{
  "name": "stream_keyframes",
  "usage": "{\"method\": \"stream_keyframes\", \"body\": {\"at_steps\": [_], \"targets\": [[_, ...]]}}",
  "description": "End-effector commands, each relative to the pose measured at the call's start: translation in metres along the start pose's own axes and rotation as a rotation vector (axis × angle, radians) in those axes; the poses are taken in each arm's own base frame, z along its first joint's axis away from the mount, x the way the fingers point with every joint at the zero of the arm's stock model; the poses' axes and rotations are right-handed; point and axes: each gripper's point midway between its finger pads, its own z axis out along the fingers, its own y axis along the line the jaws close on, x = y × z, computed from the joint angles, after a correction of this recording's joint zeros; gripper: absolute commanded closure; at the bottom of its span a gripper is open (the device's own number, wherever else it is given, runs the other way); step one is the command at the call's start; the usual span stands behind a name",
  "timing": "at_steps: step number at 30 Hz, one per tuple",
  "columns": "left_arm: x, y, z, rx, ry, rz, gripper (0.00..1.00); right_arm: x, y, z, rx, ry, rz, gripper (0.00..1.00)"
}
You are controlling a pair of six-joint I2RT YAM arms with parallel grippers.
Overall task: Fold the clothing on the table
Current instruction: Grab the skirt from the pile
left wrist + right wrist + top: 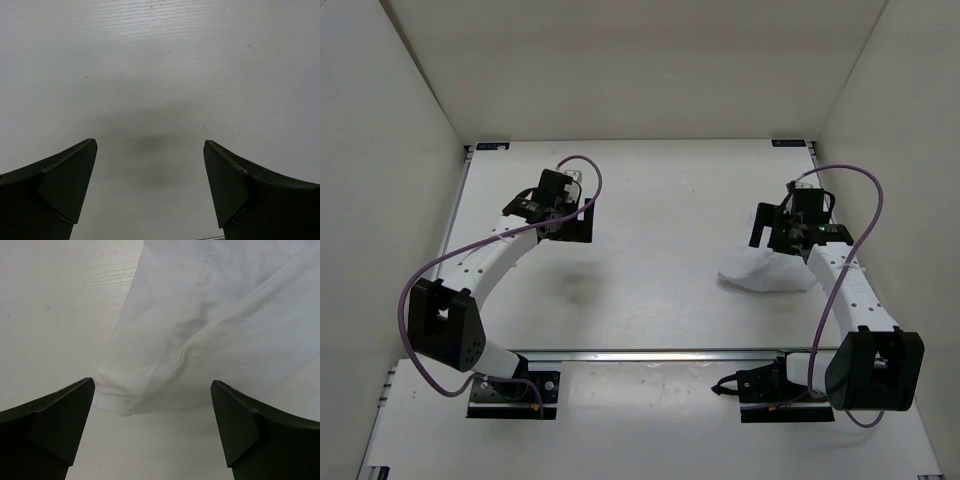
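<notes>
The clothing (767,272) lies on the right half of the table (660,200), gathered into a small, low white heap rather than spread flat. Its near-right part is hidden under the right arm (850,290).

The right pincer (775,228) sits above the far-left edge of the heap. It is spread wide and holds nothing. In the right wrist view, the two dark fingers (55,425) stand well apart at the bottom corners. A hemmed corner of the fabric lies on the table in the gap between them, and soft creases and a stitched seam run away to the far right. Whether the fingers touch the cloth cannot be told from this view.

The left pincer (565,222) is over the far-left part of the table, well apart from the clothing. It is also fully spread and empty. The left wrist view shows only bare white table between its fingers (60,185), with a faint grey shadow (150,150) on the surface.
</notes>
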Motion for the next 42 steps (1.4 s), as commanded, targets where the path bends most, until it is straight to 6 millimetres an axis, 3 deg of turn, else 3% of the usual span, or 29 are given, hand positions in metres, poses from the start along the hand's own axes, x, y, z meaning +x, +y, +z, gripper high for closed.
{"method": "stream_keyframes", "body": {"at_steps": [1, 10, 13, 18, 20, 25, 32, 36, 42], "targets": [[-0.020, -0.001, -0.022, 0.000, -0.091, 0.011, 0.01, -0.002, 0.016, 0.006, -0.042, -0.002, -0.019, 0.01], [-0.021, 0.002, -0.031, 0.001, -0.139, 0.019, 0.01, 0.024, 0.039, 0.023, -0.103, 0.085, -0.043, 0.00], [-0.011, 0.008, -0.026, 0.003, -0.117, 0.004, 0.02, 0.026, 0.047, 0.030, -0.106, 0.094, -0.073, 0.01], [-0.011, 0.005, -0.022, 0.031, -0.113, 0.007, 0.02, 0.030, 0.054, 0.048, -0.099, 0.132, -0.111, 0.01], [-0.016, 0.004, -0.024, 0.030, -0.119, 0.011, 0.01, 0.023, 0.064, 0.050, -0.115, 0.134, -0.112, 0.02], [-0.014, 0.007, -0.022, 0.037, -0.114, 0.009, 0.02, 0.047, 0.072, 0.052, -0.076, 0.241, -0.154, 0.02], [-0.003, 0.012, -0.015, 0.038, -0.097, -0.012, 0.01, 0.081, 0.093, 0.045, -0.153, 0.283, -0.188, 0.05], [-0.004, 0.013, -0.013, 0.046, -0.102, -0.017, 0.01, 0.099, 0.090, 0.052, -0.142, 0.329, -0.211, 0.19], [-0.006, 0.013, -0.014, 0.050, -0.103, -0.016, 0.01, 0.093, 0.087, 0.064, -0.113, 0.328, -0.225, 0.70]]}}
